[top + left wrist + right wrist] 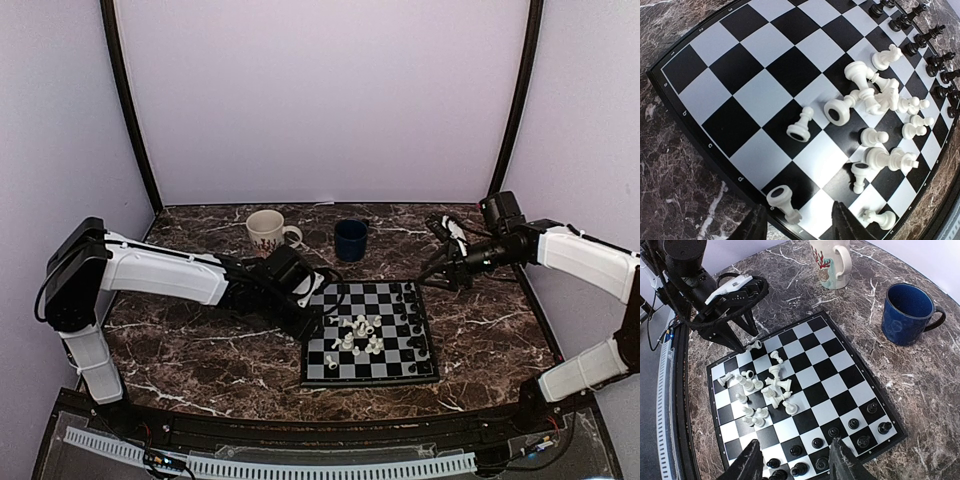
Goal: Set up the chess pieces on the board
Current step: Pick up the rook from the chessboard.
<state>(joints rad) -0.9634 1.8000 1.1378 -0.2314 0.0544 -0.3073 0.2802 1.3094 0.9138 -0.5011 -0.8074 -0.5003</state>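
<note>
At the board's (385, 366) edge the left gripper (798, 207) gapes around a toppled white piece (781, 201), seemingly without touching it, while the right gripper (795, 441) hangs spread by the board's black pieces (835, 432).

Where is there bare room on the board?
Free: squares of the black-and-grey checkered chessboard toward the dark blue mug, bordered by the toppled white plastic pieces and the row of black plastic pieces. Crowded: mid-board up to the left end effector.

- A lab robot booth: plain lilac panels (320, 100) close off the back and both sides of the frame.
- Black curved poles (130, 110) stand at the corners.
- A slotted cable duct (270, 464) with wiring (160, 462) lines the bottom edge, below a marble-pattern table (200, 350).
</note>
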